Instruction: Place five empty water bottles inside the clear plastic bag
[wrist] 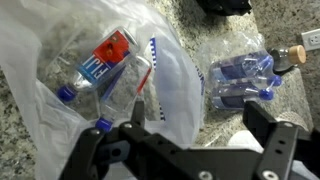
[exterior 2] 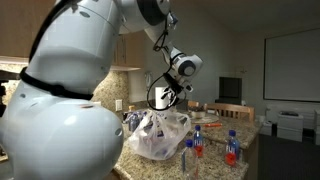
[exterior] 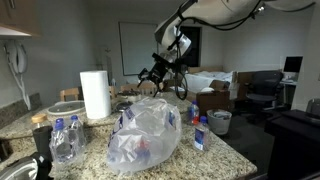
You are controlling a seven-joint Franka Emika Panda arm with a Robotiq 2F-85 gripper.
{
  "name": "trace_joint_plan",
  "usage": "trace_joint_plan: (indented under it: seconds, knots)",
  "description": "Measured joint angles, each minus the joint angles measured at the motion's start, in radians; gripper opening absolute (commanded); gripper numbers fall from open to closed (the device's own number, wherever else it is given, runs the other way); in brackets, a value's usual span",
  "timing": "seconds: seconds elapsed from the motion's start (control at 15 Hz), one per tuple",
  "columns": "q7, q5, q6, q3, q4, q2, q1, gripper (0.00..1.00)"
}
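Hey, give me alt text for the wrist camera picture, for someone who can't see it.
An open end effector hangs over a clear plastic bag that holds blue-capped water bottles. Outside the bag, toward the picture's right, more bottles lie on the speckled granite counter.

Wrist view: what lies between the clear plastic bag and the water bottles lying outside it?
Only bare granite counter separates the clear plastic bag from the outside water bottles, as the wrist view shows.
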Motion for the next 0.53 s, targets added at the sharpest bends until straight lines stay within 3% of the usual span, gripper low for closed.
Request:
trace_joint_plan:
  seconds: [0.27,0.53]
  knots:
    - [-0.031,-0.004,0.074,-0.04,-0.122,-0.157,-0.011,1.0]
    - [-0.067,-0.051,0.088,-0.091,-0.158,-0.226,-0.053,1.0]
